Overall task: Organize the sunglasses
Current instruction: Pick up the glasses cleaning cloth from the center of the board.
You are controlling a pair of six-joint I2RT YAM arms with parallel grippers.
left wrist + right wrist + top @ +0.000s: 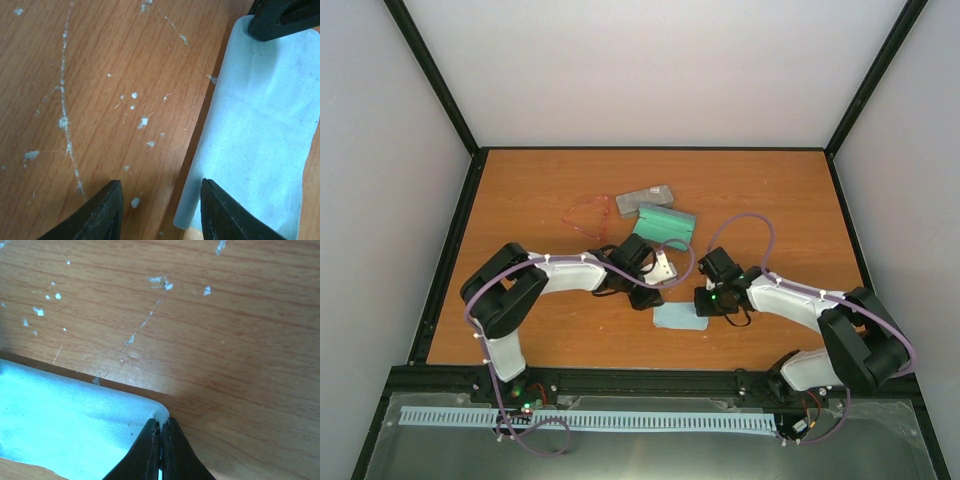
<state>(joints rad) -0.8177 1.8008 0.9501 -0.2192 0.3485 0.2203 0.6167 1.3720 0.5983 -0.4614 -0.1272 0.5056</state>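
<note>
The sunglasses are a thin red-pink wire frame lying on the table at the back left, away from both grippers. A pale blue cloth lies flat at the front centre. My right gripper is shut on the cloth's corner; the right wrist view shows the cloth pinched in the gripper. My left gripper is open and empty at the cloth's left edge. In the left wrist view the left gripper straddles the edge of the cloth, just above the wood.
A grey oblong case lies at the back centre, with a green case in front of it, both right of the sunglasses. The right gripper's fingers show at the top right of the left wrist view. Black rails edge the table.
</note>
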